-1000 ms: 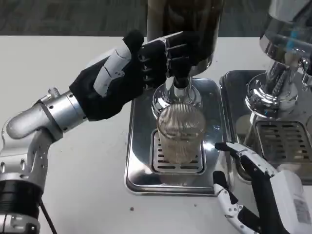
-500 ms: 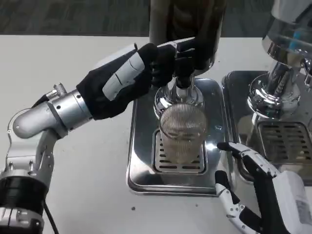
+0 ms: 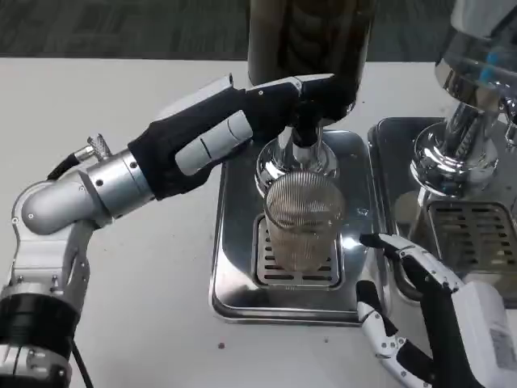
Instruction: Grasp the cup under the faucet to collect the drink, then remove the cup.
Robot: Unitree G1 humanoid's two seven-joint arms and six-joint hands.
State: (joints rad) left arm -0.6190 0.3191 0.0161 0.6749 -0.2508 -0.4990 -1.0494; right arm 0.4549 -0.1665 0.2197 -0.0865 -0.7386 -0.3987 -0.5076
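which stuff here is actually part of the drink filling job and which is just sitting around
Part of the job:
- ribbed clear cup on the drip grate
- faucet above the cup
- dark dispenser over the faucet
- left hand reaching to the faucet
- right hand open beside the tray

Just sitting around:
- second dispenser on the right
- its drip tray

Ribbed clear cup [image 3: 301, 224] standing upright on the slotted drip grate [image 3: 296, 260], directly below the faucet [image 3: 302, 137], some pale liquid perhaps inside, hard to tell through the ribbing, steel tray [image 3: 234, 242] around it
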